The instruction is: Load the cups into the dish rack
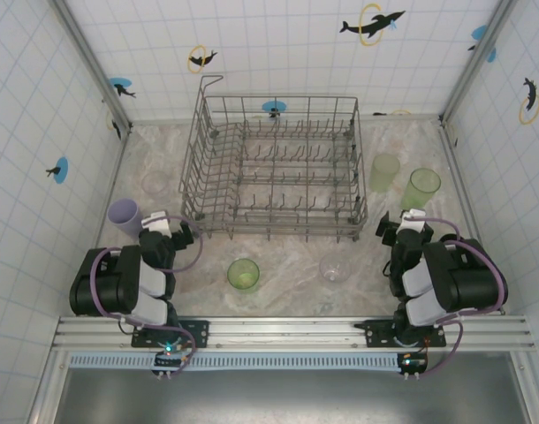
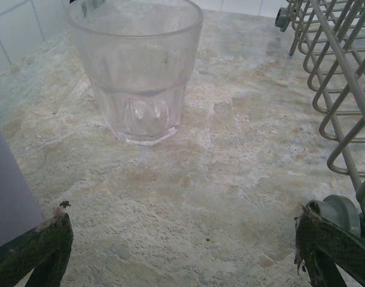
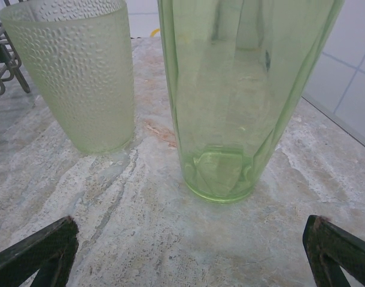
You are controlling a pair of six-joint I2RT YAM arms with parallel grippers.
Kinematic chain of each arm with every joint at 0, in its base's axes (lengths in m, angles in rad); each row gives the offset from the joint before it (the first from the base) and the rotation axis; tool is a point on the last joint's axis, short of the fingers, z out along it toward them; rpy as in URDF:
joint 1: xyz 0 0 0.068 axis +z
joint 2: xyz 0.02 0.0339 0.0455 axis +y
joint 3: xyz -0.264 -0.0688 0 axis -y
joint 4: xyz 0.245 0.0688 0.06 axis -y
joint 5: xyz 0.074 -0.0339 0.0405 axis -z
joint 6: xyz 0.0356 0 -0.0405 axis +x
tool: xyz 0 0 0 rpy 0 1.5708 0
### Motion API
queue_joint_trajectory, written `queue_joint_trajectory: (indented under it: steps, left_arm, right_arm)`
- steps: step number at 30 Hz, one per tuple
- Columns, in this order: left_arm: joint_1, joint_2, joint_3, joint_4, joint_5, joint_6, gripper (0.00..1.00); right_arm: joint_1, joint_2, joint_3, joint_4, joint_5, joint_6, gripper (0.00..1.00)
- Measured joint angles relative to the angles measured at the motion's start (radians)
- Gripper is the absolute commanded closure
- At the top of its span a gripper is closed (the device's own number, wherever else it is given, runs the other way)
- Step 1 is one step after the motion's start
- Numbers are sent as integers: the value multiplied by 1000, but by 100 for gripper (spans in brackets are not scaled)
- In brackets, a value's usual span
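Observation:
The grey wire dish rack [image 1: 287, 99] stands empty at the middle back. My left gripper [image 1: 168, 223] is open at the rack's near left corner, beside a lavender tumbler [image 1: 124, 216]. Its wrist view looks between its fingers [image 2: 45, 245] at a clear glass [image 2: 137, 72] a little way ahead, apart from them. My right gripper [image 1: 409, 219] is open just short of a smooth green tumbler [image 3: 236, 89] and a frosted green one [image 3: 75, 78], holding nothing. A third green tumbler [image 1: 243, 275] and a clear glass [image 1: 333, 268] stand in front of the rack.
Tiled walls close in the marble table on the left, back and right. The rack's wires [image 2: 338, 89] and a wheel [image 2: 341, 216] lie close on the right of my left gripper. The lavender tumbler's side [image 2: 9, 191] presses in at the left.

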Motion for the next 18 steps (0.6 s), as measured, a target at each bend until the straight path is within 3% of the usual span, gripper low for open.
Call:
queue_joint_trajectory:
  steps: [12,18]
  left_arm:
    - [-42,-132,132,-242,-246,-44,2]
    - [-42,-195,174,-349,-276,-95,2]
  right_arm:
    - [39,-27,0,126,37,-32,1]
    - [32,-237,1,-102,105,-3,1]
